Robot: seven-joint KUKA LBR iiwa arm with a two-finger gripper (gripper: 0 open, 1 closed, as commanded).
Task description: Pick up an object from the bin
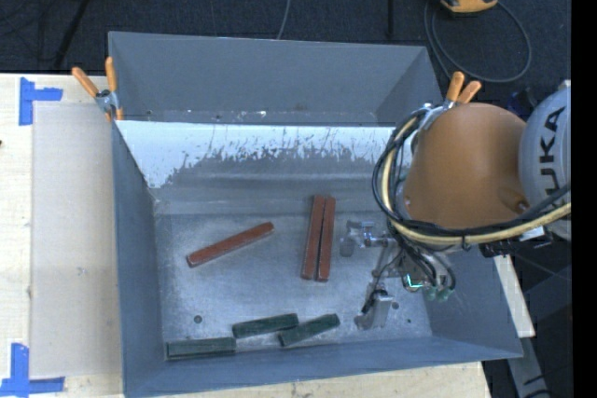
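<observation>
My gripper hangs low over the right part of the bin floor, its two fingers spread apart with nothing between them. One fingertip is just right of a pair of brown sticks that lie side by side, pointing up the bin. The other fingertip is near the front, right of a dark green stick. I cannot tell whether either fingertip touches the floor.
A single brown stick lies slanted at the left middle. Two more dark green sticks lie along the front wall. The arm's orange cover and cables hang over the bin's right side.
</observation>
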